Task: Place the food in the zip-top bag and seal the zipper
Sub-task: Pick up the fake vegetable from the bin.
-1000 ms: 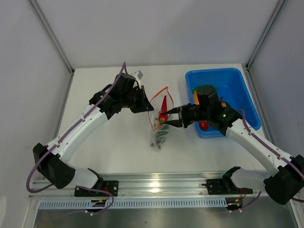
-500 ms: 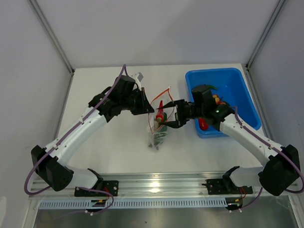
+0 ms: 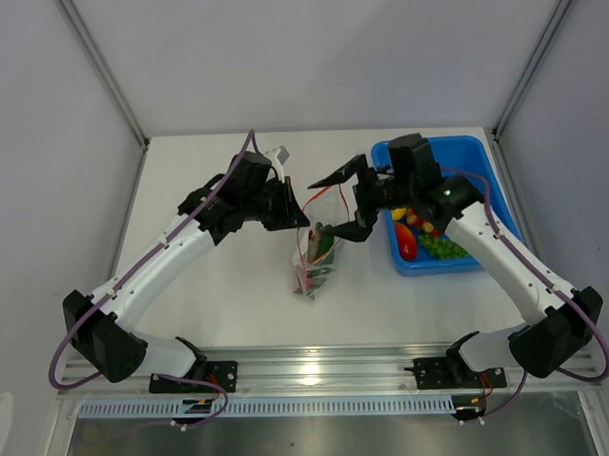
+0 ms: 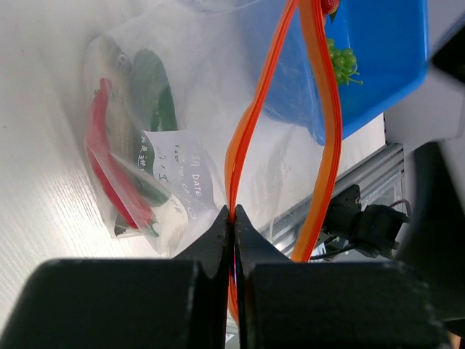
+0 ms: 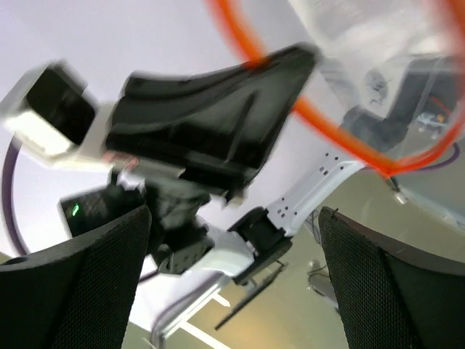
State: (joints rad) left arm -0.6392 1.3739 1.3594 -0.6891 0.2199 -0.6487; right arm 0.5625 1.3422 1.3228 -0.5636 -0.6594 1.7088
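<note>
A second ago the right gripper (image 3: 329,209) was pinching a red pepper over the mouth of the zip-top bag (image 3: 314,268). Now its jaws are spread wide with nothing between them, and it has lifted toward the upper middle of the top view. We take that as a drop completed, so one more piece of food is inside. The bag lies just below the centre of the table (image 3: 217,291), with its mouth held up by the left gripper (image 3: 294,213). More food waits in the blue tub (image 3: 437,143) at the right, including green grapes (image 3: 440,245) and cherry tomatoes (image 3: 419,222), so filling is not finished and sealing is some way off. The left wrist view settles what the top view cannot. There the fingers are clenched on one side of the orange zipper (image 4: 251,123), the other side bows away to leave the mouth open, and the red pepper (image 4: 102,145) lies beside a green cucumber (image 4: 156,94) inside. The right wrist view is blurred, showing the spread fingers, the zipper loop and the left arm with its gripper.
</note>
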